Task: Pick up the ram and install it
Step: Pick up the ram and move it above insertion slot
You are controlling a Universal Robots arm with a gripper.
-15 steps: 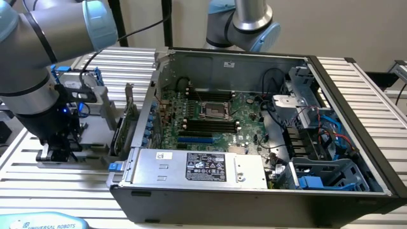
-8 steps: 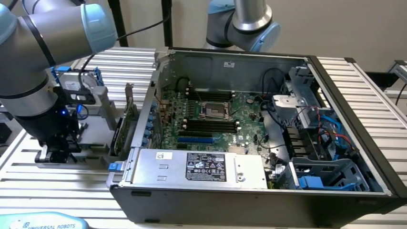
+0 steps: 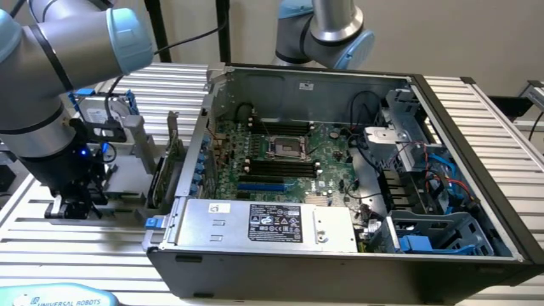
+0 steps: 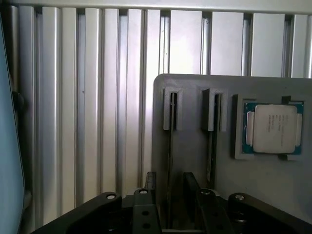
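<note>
Progress: early, by my judgement. The ram is neither lifted nor in the case, so both the pick and the seating are not yet done.
Tool state: the tool (image 4: 170, 187) stands wide and holds nothing. Its two dark fingers (image 4: 191, 187) are apart, with a clear gap between them.
Ram: the ram (image 4: 170, 141) shows as a thin dark strip seen edge-on, standing in one groove of the grey holder (image 4: 195, 97). I take this strip for the ram, though its chips cannot be made out from this angle.
Ram against tool: the strip runs down the middle of the gap, one finger on either side. It looks apart from both.
Second groove: the second groove (image 4: 213, 141) lies just beside the first, outside the fingers, and carries another thin strip.
Processor: the processor (image 4: 273, 127) sits in a recess of the holder, beyond the second groove.
Setting: the holder rests on the ribbed worktop (image 3: 476, 108), at the exterior view's left of the open computer case (image 3: 340, 268). There the tool (image 3: 75, 207) hangs low over it.
Memory slots: the long black memory slots (image 3: 281, 167) on the motherboard look empty and lie well apart from the tool.
</note>
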